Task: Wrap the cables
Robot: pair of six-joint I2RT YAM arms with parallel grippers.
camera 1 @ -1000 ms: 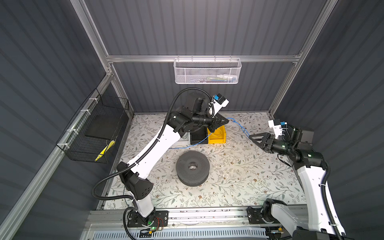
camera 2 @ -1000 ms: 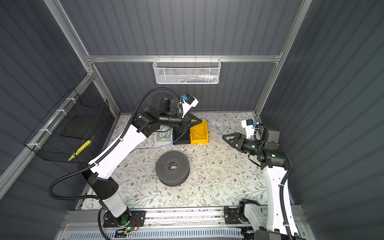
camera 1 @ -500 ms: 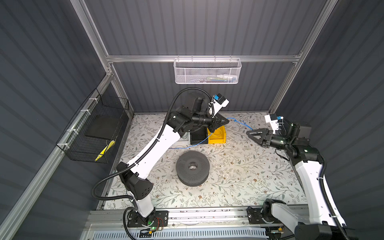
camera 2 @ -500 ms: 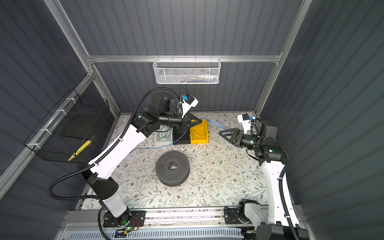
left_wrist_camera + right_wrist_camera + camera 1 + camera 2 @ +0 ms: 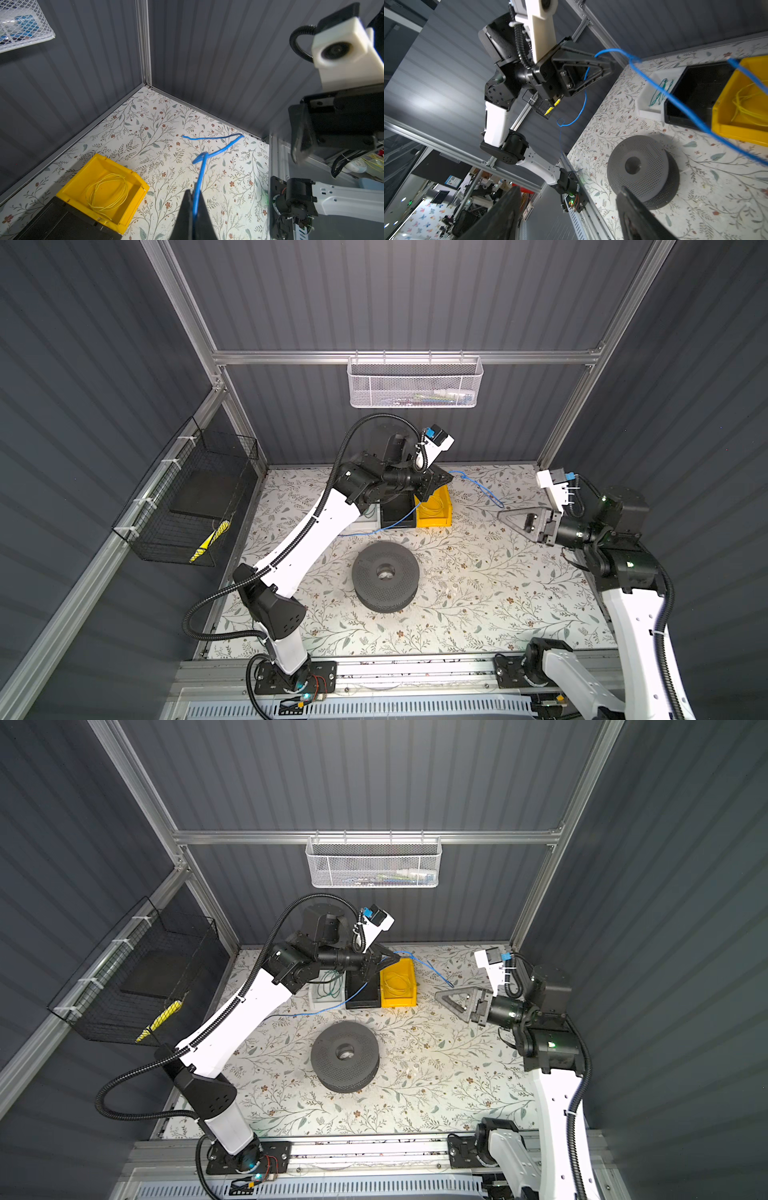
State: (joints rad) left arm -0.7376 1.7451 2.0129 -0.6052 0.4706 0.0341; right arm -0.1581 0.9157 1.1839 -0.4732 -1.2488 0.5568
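The thin blue cable runs from my left gripper across the floral table to a free end at the right. Behind the gripper it trails down over the bins toward the left. In the left wrist view the gripper is shut on the cable, which sticks out between the tips. My right gripper hovers just short of the free end. It is open and empty in the right wrist view, where the cable crosses above.
A dark grey perforated spool lies mid-table. Behind it stand a yellow bin with a yellow wire, a black bin and a white tray with a green wire. A white mesh basket and a black wire basket hang on the walls.
The right arm's wrist has shifted and turned slightly near the cable's free end. The left arm has stayed still, holding the cable.
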